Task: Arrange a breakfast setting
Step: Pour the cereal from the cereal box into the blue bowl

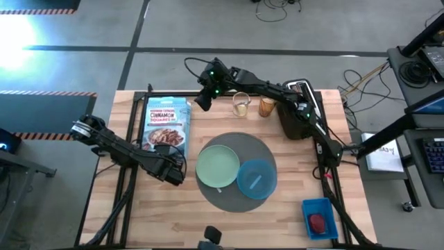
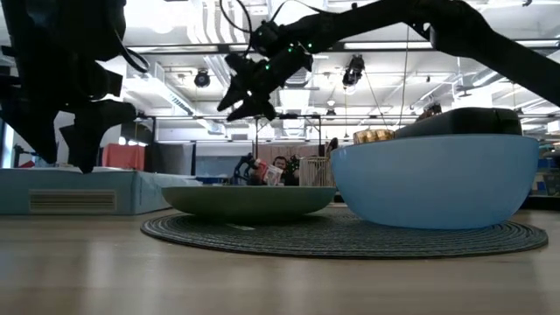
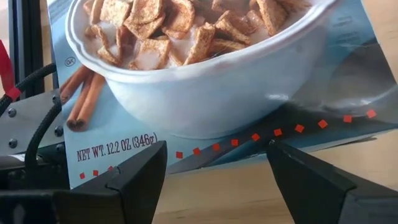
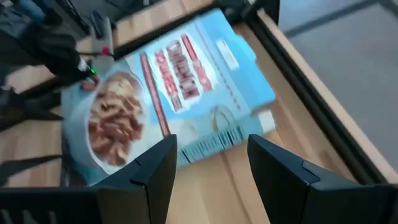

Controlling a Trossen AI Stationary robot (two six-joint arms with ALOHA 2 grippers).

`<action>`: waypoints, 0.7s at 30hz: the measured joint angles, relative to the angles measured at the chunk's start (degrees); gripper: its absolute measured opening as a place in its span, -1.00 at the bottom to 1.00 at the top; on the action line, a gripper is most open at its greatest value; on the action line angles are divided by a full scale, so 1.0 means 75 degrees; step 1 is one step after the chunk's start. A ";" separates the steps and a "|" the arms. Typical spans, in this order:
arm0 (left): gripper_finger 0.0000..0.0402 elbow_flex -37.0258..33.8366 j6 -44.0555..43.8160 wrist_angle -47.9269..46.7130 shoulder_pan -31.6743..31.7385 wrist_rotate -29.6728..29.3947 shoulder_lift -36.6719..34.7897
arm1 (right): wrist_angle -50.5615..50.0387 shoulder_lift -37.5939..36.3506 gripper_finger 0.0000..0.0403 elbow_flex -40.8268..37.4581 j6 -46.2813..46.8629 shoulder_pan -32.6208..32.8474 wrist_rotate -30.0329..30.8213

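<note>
Both arms are dark, near black, built of slim jointed links. In the high view the left arm (image 1: 132,151) at the lower left of the frame carries a pale metallic round cap at its outer joint, and the right arm (image 1: 277,94) in the upper middle shows small green lights near its wrist, with a thin black cable looping above it. In the left wrist view the left gripper (image 3: 214,180) has two broad, matte black wedge-shaped fingers; at the frame's left sit a grey plate with small screws and black cables. The right gripper (image 4: 211,171) has the same angular black fingers.
</note>
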 joint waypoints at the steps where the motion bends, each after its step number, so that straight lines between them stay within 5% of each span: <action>1: 0.33 0.0005 -0.0080 0.0013 0.0001 0.0001 0.0002 | 0.0060 -0.0002 -0.07 0.0000 0.0018 0.0003 -0.0015; 14: 0.33 0.0032 0.0167 0.1425 -0.0051 -0.0157 0.0105 | -0.0677 0.0453 -0.07 -0.0169 -0.0979 0.0583 -0.0046; 21: 0.33 0.0398 0.0199 0.1617 -0.0625 0.0927 0.0123 | -0.1255 0.0049 -0.07 -0.0169 -0.1377 0.0635 -0.0047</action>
